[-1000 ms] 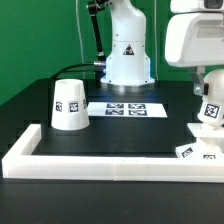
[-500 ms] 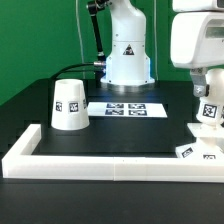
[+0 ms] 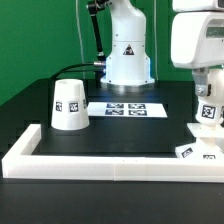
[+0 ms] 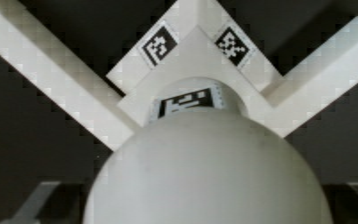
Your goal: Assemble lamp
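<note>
I noted the gripper (image 3: 207, 104) clamped on the bulb (image 3: 208, 113) at the exterior view's right edge, above the base (image 3: 186, 151). The shade (image 3: 68, 104) stood upright at the exterior view's left.

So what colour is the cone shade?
The cone shade is white, with a black-and-white square tag; best seen in the exterior view.

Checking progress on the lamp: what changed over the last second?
The gripper, holding the bulb, turned a little, staying at about the same height. Nothing was released. The shade and the marker board stayed put.
</note>
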Motion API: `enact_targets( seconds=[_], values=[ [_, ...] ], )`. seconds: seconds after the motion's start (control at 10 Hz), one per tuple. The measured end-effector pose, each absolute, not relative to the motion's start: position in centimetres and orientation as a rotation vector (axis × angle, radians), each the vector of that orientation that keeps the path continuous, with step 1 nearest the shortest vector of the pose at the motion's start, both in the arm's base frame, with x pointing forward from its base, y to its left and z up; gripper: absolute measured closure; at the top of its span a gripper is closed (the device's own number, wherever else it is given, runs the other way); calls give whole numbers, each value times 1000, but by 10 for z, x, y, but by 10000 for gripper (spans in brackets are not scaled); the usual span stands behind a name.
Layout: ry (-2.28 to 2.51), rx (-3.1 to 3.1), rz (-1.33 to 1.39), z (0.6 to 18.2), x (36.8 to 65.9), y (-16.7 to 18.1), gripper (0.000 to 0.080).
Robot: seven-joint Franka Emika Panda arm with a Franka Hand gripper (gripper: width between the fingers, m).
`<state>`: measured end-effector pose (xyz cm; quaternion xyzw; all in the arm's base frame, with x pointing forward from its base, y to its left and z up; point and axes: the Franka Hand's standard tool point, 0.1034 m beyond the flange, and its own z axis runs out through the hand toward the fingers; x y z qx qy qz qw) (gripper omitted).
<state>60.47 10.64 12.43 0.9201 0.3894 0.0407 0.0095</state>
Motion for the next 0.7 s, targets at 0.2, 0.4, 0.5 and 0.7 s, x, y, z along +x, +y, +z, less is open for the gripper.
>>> enact_targets(
  seconds=[0.2,0.4,0.5,0.7],
  values=[
    [1074,2936,128,124,605,106,222],
    [854,3014,129,124,605,105,220],
    [701,3057,130,124,605,105,220],
    [414,3116,133,124,605,105,220]
  ],
)
